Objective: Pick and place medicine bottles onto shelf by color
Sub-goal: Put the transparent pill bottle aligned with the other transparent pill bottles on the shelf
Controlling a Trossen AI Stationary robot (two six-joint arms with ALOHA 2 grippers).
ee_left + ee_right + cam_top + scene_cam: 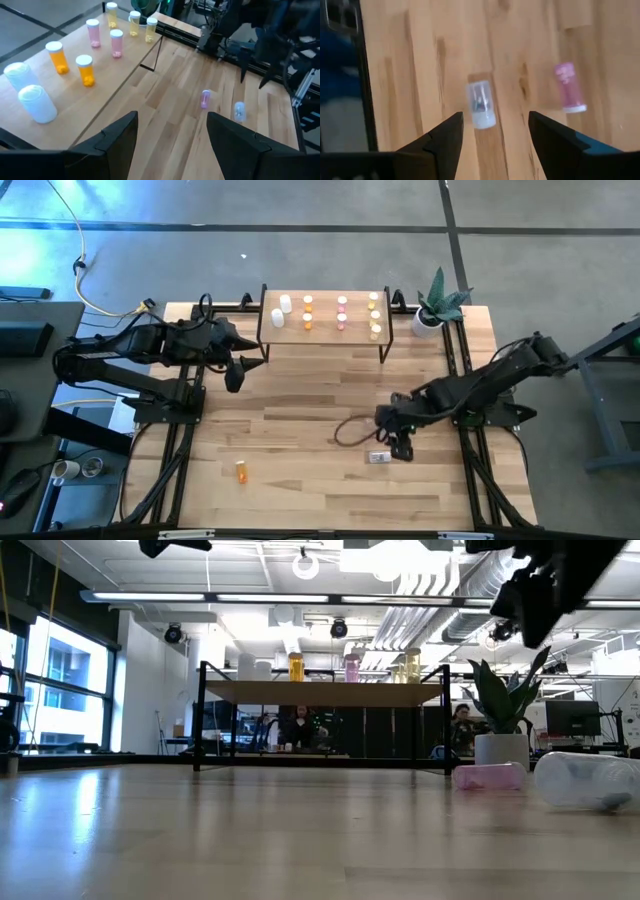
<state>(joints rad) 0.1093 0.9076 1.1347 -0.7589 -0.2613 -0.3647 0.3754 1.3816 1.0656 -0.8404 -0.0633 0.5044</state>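
The shelf (325, 330) stands at the table's far edge. On it stand upright medicine bottles sorted by colour: two clear (30, 95), two orange (85, 70), two pink (116, 42) and three yellow (134, 22). A clear bottle (480, 105) and a pink bottle (570, 87) lie on their sides on the table at the right. An orange bottle (241, 470) lies near the front left. My right gripper (495, 135) hovers open above the clear bottle, pointing down. My left gripper (172, 130) hangs open near the shelf's left end, holding nothing.
A potted plant (435, 305) stands at the far right corner beside the shelf. A dark reddish cord loop (350, 430) hangs in the air left of my right gripper. Black frame rails (465, 360) run along both table sides. Bare wood lies in the middle.
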